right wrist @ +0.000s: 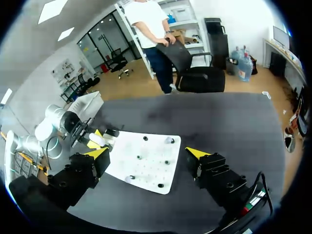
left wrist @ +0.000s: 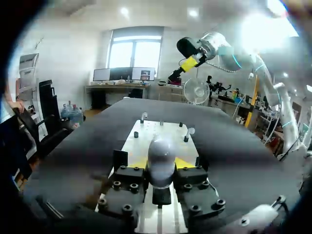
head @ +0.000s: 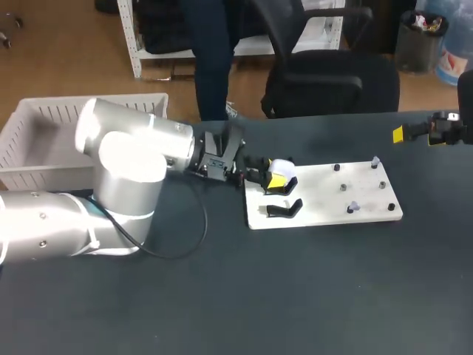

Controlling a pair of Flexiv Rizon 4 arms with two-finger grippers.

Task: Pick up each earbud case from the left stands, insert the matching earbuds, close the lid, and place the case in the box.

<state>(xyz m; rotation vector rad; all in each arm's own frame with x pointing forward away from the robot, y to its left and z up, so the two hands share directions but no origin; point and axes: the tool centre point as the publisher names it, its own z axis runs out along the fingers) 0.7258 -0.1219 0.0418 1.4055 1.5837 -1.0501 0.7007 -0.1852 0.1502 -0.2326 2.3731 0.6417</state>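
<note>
Dark table [head: 332,296] carries a white basket [head: 44,126] at its left end and a white board [head: 325,203] near the middle. The left gripper [head: 275,180] is at the board's left edge, fingers clamped on both sides of a white case [left wrist: 161,153] at the farther stand. A black stand [head: 284,209] sits just beside it. The right gripper [right wrist: 146,155] hangs over the table's far right corner, fingers wide apart.

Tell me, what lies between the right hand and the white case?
Head view: past the white case, the white board with pegs and two small earbuds, then bare table up to the right hand.
</note>
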